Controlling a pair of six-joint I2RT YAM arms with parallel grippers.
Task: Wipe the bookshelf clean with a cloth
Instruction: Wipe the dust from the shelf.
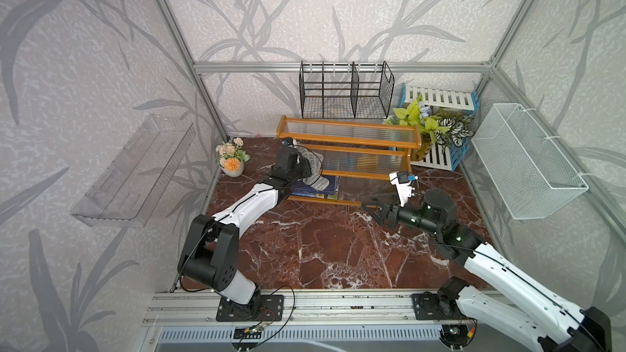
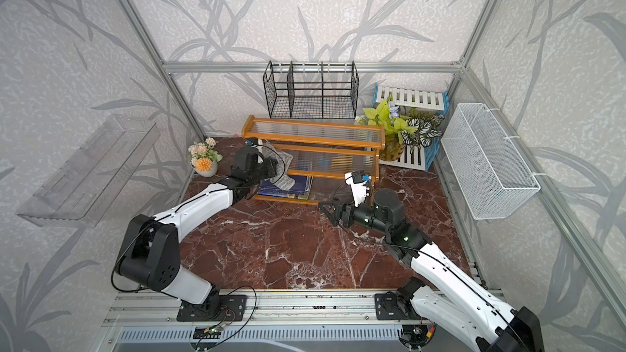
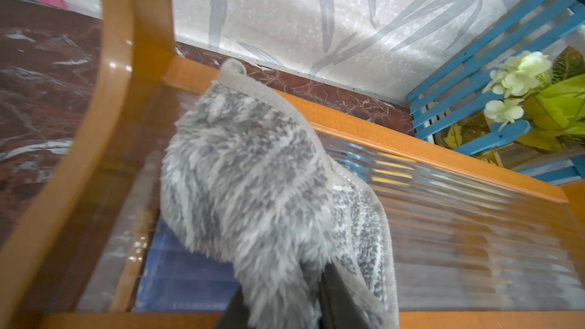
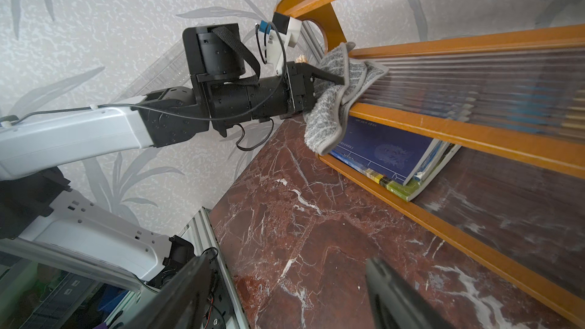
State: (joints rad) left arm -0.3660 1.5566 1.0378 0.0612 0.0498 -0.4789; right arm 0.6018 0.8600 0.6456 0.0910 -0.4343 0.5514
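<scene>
Arms first: the left arm (image 1: 250, 203) is stretched forward and slightly up from its base, wrist level, reaching into the left end of the bookshelf (image 1: 349, 133) at the middle tier. The left gripper (image 4: 335, 90) is pinching the cloth (image 1: 316, 165), which is bunched around its fingers. The grey rag lies on the ribbed clear board there and flops over the front rail, hanging down in front of the stack of books (image 4: 386, 153) on the bottom tier. The shelf's curved wooden side panel (image 3: 104, 115) sits just beside the gripper, so it's a tight corner, and the top tier is right above the wrist.

The right arm (image 1: 491, 259) lies low over the marble desk (image 1: 321, 248). Its wrist is turned sideways, so the right gripper (image 1: 371, 213) points left along the front of the shelf, near the bottom rail. Its jaws are spread with nothing between them.

Other stuff: a small flower pot (image 1: 232, 160) left of the shelf, a black wire rack (image 1: 345, 93) behind it, and a leafy plant (image 1: 430, 126) touching its right end, in front of a slatted crate (image 1: 440, 98). A white mesh basket (image 1: 528, 160) hangs on the right wall and a clear tray (image 1: 135, 171) on the left one.
</scene>
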